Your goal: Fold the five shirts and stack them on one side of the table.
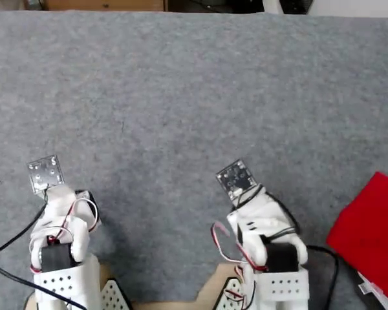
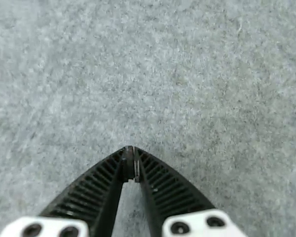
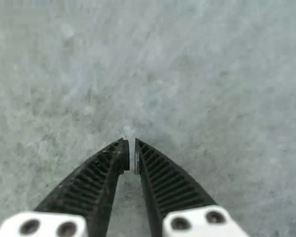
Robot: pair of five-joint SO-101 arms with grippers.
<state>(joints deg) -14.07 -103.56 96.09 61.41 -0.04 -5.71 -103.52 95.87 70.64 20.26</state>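
While folded red cloth shirt (image 1: 370, 226) lies at grey felt table's (image 1: 194, 97) near-right corner, left gripper (image 2: 129, 160) and right gripper (image 3: 130, 150): fingers together, empty.

The high view looks down over the table (image 1: 194, 97); both wrist views face its surface closely.
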